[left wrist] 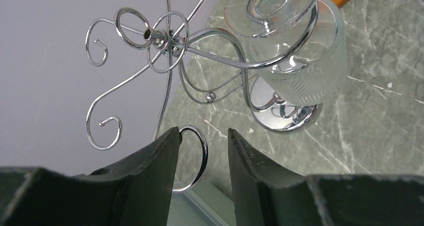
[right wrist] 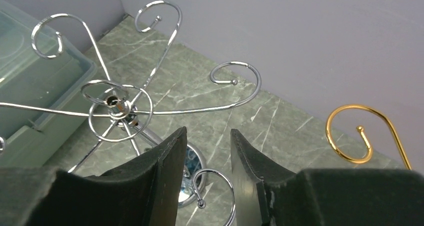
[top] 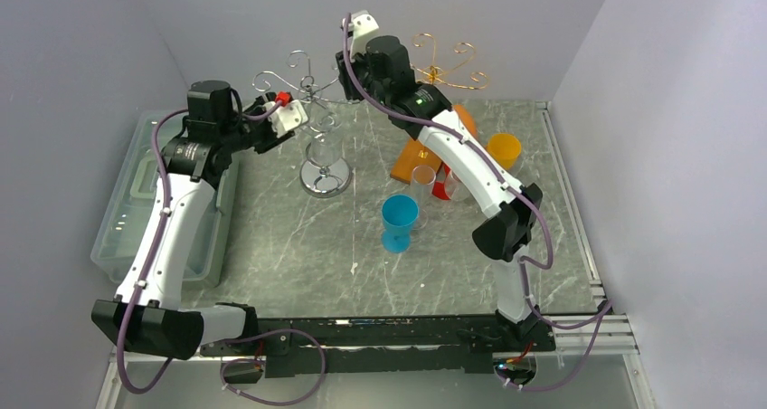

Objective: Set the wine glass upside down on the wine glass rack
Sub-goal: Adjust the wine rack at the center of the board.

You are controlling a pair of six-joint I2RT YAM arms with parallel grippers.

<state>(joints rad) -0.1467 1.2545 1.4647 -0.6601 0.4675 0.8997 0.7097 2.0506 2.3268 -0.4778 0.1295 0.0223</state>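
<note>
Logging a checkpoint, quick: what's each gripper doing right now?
Left gripper: open, empty, a rack curl in the gap.
Right gripper: open, empty.

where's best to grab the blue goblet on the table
Likely round its bowl, fingers coming in level from the near left side: the blue goblet stands upright, mouth up, and a clear glass crowds its far right.

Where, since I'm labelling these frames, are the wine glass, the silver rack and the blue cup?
wine glass [left wrist: 310,71]: left wrist view, on its ribbed bowl, hanging upside down.
silver rack [top: 326,183]: top external view, on its round chrome base.
blue cup [top: 399,214]: top external view, on its bowl.
</note>
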